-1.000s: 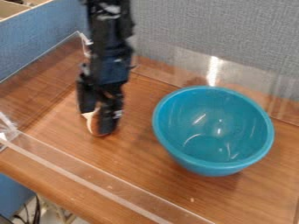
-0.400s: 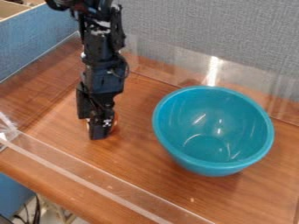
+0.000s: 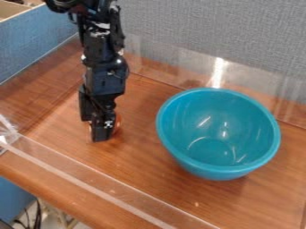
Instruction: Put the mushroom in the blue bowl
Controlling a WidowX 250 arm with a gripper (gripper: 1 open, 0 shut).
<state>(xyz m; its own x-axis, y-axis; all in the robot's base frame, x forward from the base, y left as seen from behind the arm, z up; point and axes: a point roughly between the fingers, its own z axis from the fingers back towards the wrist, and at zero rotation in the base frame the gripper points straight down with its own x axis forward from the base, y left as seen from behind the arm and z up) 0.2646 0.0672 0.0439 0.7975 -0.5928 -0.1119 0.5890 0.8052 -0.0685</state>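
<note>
Black fingers (image 3: pixel 100 125) spread wide around mushroom (image 3: pixel 111 126), grip unconfirmed; grasping step. Next: close, lift, carry to blue bowl (image 3: pixel 219 134) beside them.

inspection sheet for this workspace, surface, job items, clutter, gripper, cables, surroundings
surface: reddish-brown wood-look counter, pale stripe along the near side
blue bowl: upright at the right, nothing seen inside
mushroom: mostly hidden behind the fingers, only small patches show, so its pose cannot be told
clutter: nothing seen on the counter beyond the job's things
gripper: black, pointing down, fingers open around the mushroom
cables: dark cables at the lower left, below the counter edge
surroundings: grey textured wall behind, blue panel at the left
</note>
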